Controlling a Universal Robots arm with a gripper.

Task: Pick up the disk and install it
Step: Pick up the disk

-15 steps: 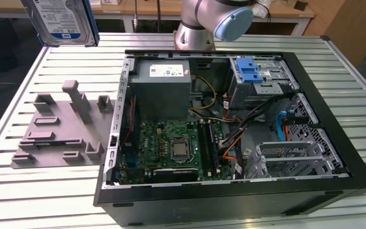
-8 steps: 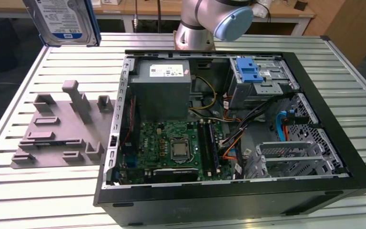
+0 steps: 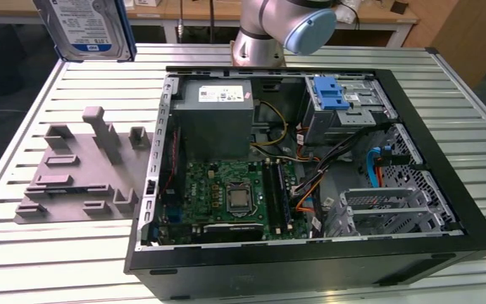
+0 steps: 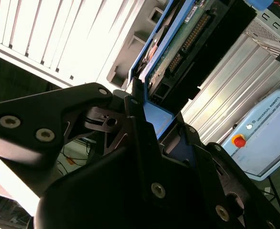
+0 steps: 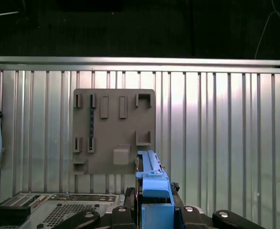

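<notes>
Above the slatted worktop (image 3: pixel 74 253), at the exterior view's upper left, the disk (image 3: pixel 87 28) hangs upright, label facing the camera. In the second wrist view the hand (image 4: pixel 159 121) pinches the disk (image 4: pixel 178 43) by its blue rail frame, circuit side showing. Grey slotted fixture (image 3: pixel 78 171) lies flat on the worktop, just beside the open computer case (image 3: pixel 311 266). Arm (image 3: pixel 277 31) stands behind the case.

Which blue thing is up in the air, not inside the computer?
The disk with its blue frame, clamped in the jaws at the exterior view's top left. The blue latch and blue cable sit inside the case.
</notes>
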